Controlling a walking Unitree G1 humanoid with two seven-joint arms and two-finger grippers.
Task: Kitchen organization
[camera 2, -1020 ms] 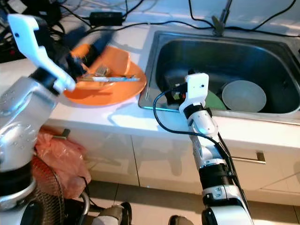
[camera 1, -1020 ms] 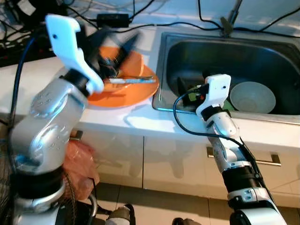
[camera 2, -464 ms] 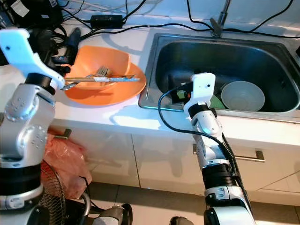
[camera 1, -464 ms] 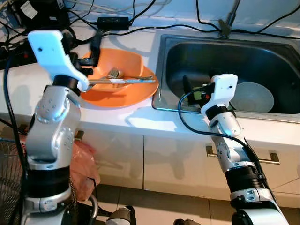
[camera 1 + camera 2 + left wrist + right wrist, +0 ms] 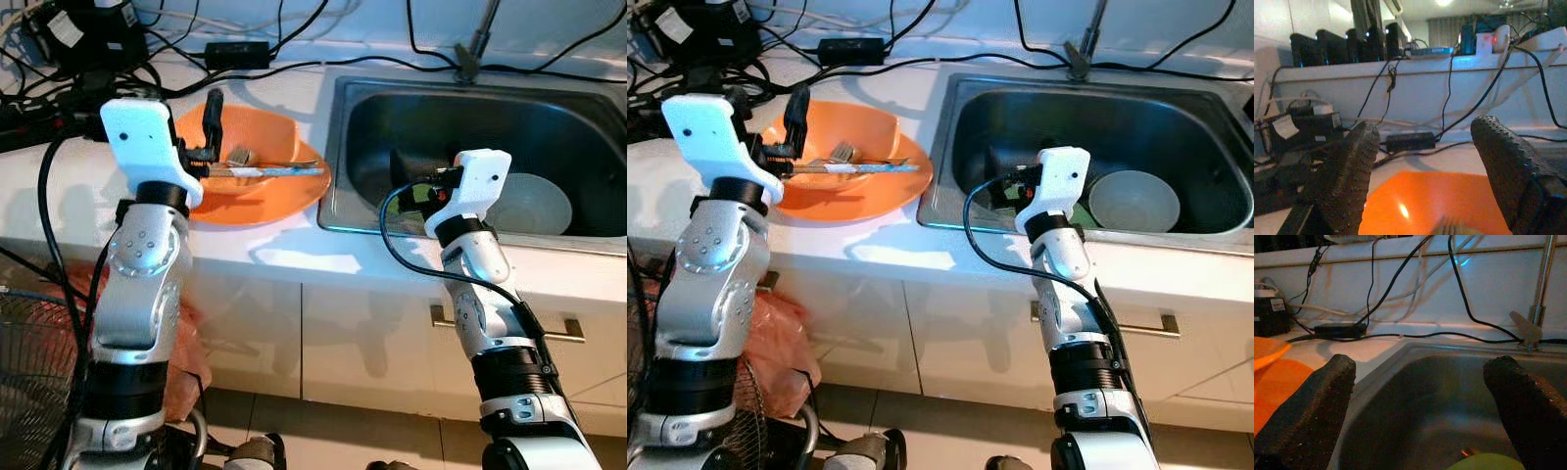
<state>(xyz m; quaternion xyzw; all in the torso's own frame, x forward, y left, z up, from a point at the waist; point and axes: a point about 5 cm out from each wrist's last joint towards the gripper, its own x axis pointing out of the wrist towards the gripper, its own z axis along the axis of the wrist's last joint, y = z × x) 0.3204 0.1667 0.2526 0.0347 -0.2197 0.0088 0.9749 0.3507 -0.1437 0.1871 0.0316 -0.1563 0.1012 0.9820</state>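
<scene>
On the white worktop [image 5: 284, 259] lies an orange plate [image 5: 260, 191] with a fork [image 5: 238, 155] and other cutlery [image 5: 279, 169] across it, just beside the steel sink [image 5: 588, 127]. Black cables [image 5: 294, 61] and a power adapter [image 5: 236, 53] lie behind the plate. In the sink stands a white bowl [image 5: 534, 204] beside something green [image 5: 1488, 462]. The left tool [image 5: 1425, 176] hovers over the plate's far edge, fingers apart and empty; half a second ago it was further left. The right tool [image 5: 1422, 411], also spread open, is above the sink's near rim.

light: bright, from above | glare: white counter [image 5: 284, 259] washed out | shadows: soft under arms | wrist views: dim, near fingers [image 5: 1347, 181] blurred
</scene>
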